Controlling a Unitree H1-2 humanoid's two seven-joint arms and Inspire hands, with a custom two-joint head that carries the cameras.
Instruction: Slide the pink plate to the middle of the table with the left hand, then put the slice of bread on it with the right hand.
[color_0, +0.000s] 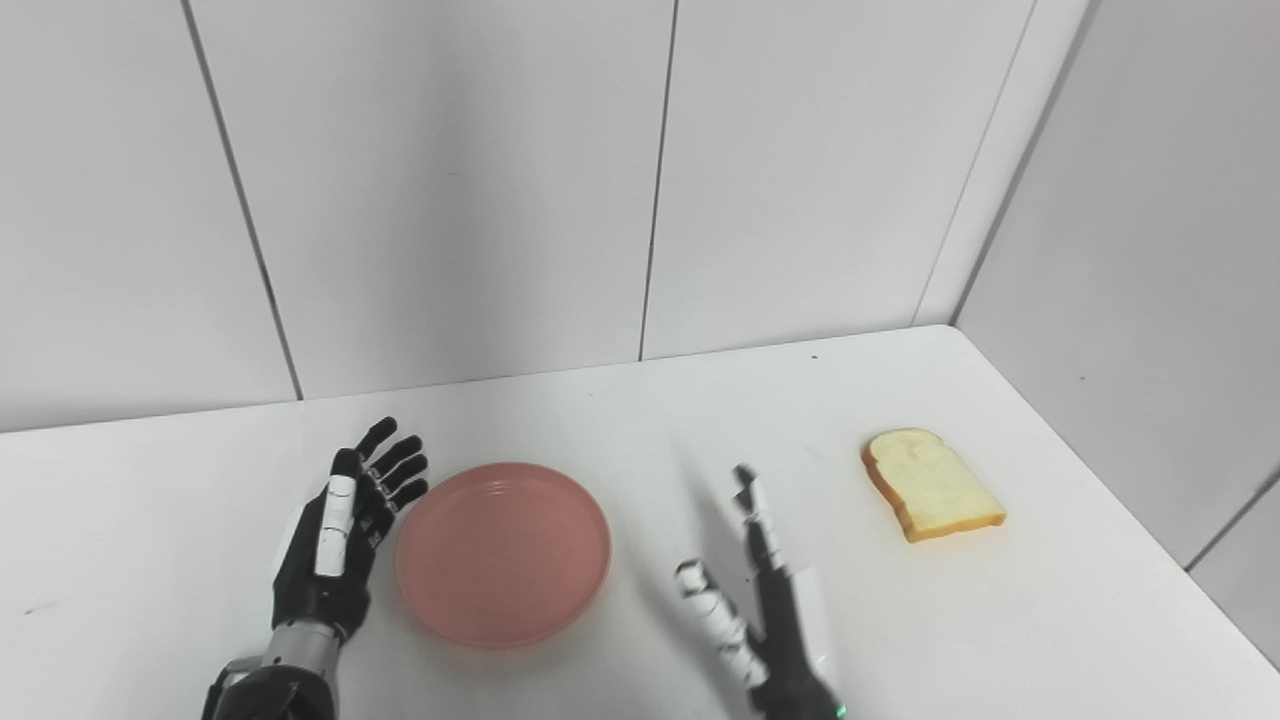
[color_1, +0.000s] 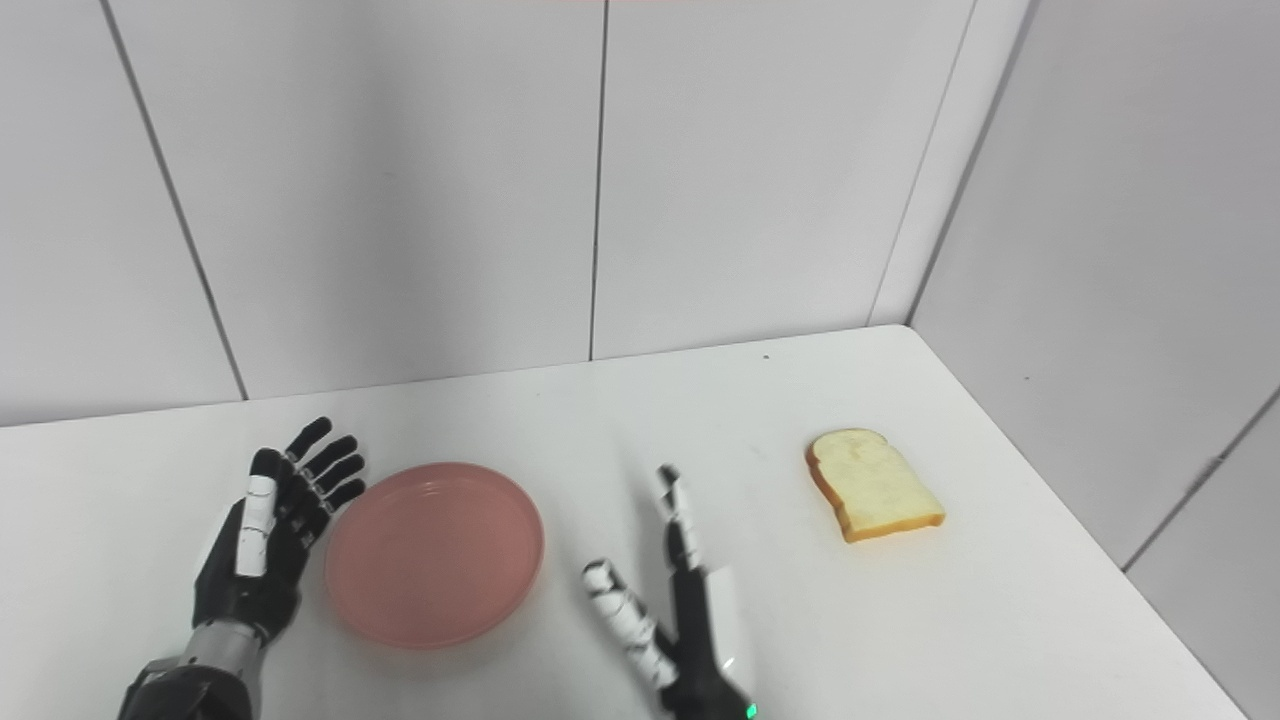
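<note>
The left hand (color_0: 345, 535) stood edge-on at the lower left of the frame, fingers spread and holding nothing, its fingertips just beside the left rim of the pink plate (color_0: 503, 552); whether they touched the rim could not be told. The plate lay flat on the white counter (color_0: 640, 420), left of the frame's centre and low in the picture, with nothing on it. At lower centre the right hand (color_0: 750, 600) rose from the bottom edge, likewise open and empty, thumb splayed away from the fingers, its outline blurred. The slice of bread (color_0: 932, 484) lay flat toward the right of the frame, well apart from both the plate and the right hand.

The work appeared to be at its second step: the plate seemed to be at the counter's middle, and the bread was untouched. The next move likely called for the right hand to go over to the bread and pick it up, while the left hand and the plate stayed put.
</note>
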